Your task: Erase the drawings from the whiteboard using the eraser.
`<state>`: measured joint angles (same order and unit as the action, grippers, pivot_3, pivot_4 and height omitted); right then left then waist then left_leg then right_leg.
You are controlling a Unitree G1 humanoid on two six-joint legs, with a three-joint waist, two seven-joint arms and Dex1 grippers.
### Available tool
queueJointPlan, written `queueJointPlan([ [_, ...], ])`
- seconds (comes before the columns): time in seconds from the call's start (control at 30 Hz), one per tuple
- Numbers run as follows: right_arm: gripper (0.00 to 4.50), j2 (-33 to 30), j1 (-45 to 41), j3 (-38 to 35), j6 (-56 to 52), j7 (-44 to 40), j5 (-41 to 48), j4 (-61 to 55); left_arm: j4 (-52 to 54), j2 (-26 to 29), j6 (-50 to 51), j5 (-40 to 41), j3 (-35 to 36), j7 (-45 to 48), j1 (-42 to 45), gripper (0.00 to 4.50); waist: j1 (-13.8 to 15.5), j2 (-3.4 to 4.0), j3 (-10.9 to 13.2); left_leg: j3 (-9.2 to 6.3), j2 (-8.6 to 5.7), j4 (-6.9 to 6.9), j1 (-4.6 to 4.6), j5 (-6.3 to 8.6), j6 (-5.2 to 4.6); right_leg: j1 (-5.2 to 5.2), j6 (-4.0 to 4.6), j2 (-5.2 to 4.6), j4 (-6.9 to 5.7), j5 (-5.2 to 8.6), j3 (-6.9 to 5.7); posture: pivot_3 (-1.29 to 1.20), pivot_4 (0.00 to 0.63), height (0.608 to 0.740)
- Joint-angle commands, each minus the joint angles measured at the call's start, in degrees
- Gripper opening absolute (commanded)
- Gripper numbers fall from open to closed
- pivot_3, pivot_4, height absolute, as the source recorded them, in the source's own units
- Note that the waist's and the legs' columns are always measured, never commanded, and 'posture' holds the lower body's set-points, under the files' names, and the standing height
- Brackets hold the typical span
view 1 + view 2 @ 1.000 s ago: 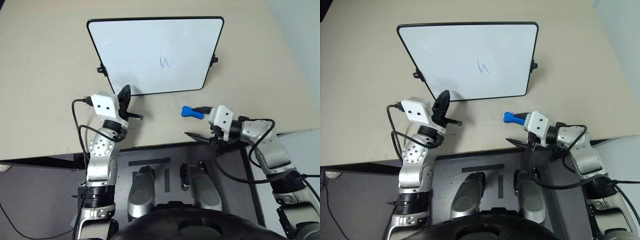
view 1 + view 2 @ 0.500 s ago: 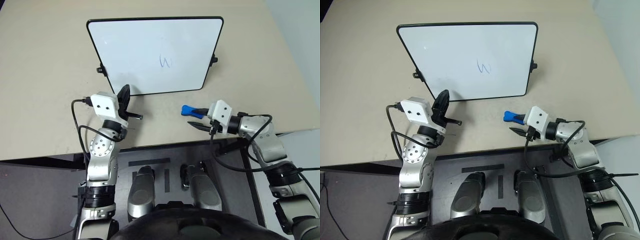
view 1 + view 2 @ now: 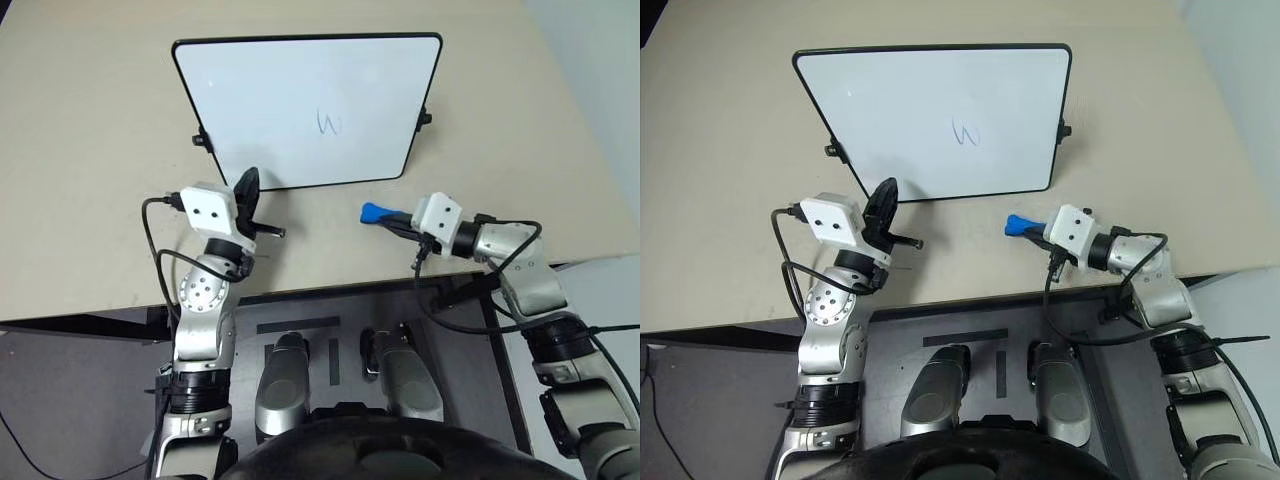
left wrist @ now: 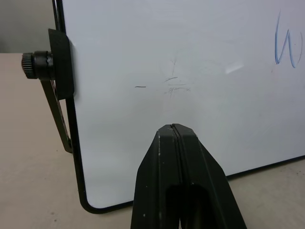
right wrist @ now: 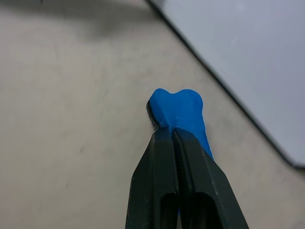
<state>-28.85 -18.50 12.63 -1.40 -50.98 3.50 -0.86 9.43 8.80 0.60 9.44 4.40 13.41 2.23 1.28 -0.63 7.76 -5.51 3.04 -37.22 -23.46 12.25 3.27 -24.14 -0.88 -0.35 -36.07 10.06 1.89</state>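
Beige table (image 3: 90, 150), eraser (image 5: 180, 112) clamped in right claw (image 5: 172, 133).

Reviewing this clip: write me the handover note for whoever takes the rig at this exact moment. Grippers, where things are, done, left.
Right gripper: shut on the eraser, the blue end sticking out past the fingertips, just off the whiteboard's lower right corner.
Left gripper: shut, empty, pointing at the board's lower left part.
Whiteboard: propped on the table ahead of both arms.
The drawings: one small blue squiggle, right of the board's centre, untouched. A few faint dark marks show lower left.
Done: eraser gripped.
Left: bring the eraser up to the squiggle and wipe it off, probably the faint marks too.
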Motion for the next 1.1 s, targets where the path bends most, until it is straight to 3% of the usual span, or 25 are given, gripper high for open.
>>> queueJointPlan([
  [0.03,0.03,1.63,-5.17,-0.27,5.46,0.94,-0.33,-2.86,0.39,-0.03,-1.35,-0.23,-0.21,0.06,1.04,0.0,-0.06,0.0,0.0,0.0,0.02,0.0,0.01,0.0,0.0,0.0,0.02,0.02,-0.01,-0.01,0.0,0.0,0.15,0.74],
  [0.17,0.03,3.46,-12.37,1.31,14.81,4.16,-6.3,3.52,0.04,-0.17,-1.62,-0.27,-0.48,0.04,1.27,0.0,-0.16,0.01,0.0,-0.04,0.11,0.07,0.03,0.02,0.01,-0.05,0.5,0.03,-0.01,-0.3,0.0,0.0,0.15,0.74],
  [0.57,0.03,6.36,-27.79,6.62,36.91,16.18,-20.82,33.96,-0.14,-0.33,-2.51,-0.48,-0.12,-0.82,1.31,0.0,0.05,0.02,0.01,0.02,0.69,0.15,-0.2,0.15,0.12,-0.51,0.65,0.01,-0.04,-0.39,-0.02,0.0,0.15,0.74],
  [0.8,0.03,7.59,-31.11,5.8,40.51,19.12,-21.76,39.0,-0.17,-0.21,-2.77,-0.46,-0.25,-1.15,1.29,0.0,-0.11,0.02,0.01,0.01,0.71,0.13,-0.15,0.13,0.1,-0.54,0.85,0.03,-0.09,-0.57,-0.02,0.0,0.15,0.74],
  [1.1,0.03,9.23,-33.55,3.06,42.87,23.61,-19.07,35.11,-1.07,-0.26,-3.12,-0.36,-0.55,-0.83,2.11,0.0,-0.32,0.04,0.02,0.01,0.74,0.13,-0.17,0.12,0.1,-0.69,0.88,0.04,-0.08,-0.7,-0.02,0.0,0.15,0.74],
])
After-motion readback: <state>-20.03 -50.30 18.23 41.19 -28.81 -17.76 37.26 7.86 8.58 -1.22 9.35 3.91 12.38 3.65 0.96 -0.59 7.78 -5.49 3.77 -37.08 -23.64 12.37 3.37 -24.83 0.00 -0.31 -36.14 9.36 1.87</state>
